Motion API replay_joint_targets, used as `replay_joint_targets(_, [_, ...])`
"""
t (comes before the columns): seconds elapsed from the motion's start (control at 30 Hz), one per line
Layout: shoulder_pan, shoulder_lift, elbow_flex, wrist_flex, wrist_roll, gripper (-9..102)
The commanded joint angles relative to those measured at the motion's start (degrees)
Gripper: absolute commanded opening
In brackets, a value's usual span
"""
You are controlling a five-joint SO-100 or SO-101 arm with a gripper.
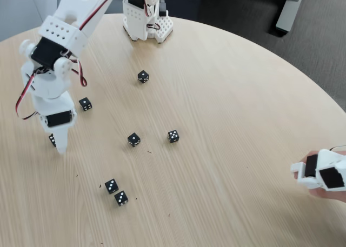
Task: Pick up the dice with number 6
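In the fixed view a round, pale wooden table carries the white arm, whose base stands at about twelve o'clock near the far rim. The arm reaches down toward nine o'clock, and its gripper points at the tabletop there, fingertips low over the wood. A small black die sits right at those fingertips, mostly covered by the white finger; a few white pips show on its exposed side, but its top face cannot be read, so whether this is the dice with number 6 cannot be told, nor whether the claw is clamped on it or merely beside it. Just beside the gripper, toward one o'clock from it, lies a black die with several pips. Near the table's centre are three more: a die toward twelve o'clock, a one-pip die in the middle, and a five-pip die just to its three o'clock side. Toward six o'clock two dice lie close together, both three-pip dice. At the three o'clock edge a hand holds a white and black handle device.
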Motion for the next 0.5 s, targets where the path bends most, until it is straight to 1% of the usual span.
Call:
replay_joint_targets(0.0, [-0.18, -0.18, -0.53, -0.35, -0.62, 16])
replay_joint_targets(0.3, [-0.97, 0.35, -0.53, 0.09, -1.23, 0])
replay_joint_targets(0.47, [-1.05, 0.53, -0.53, 0.44, -0.44, 0])
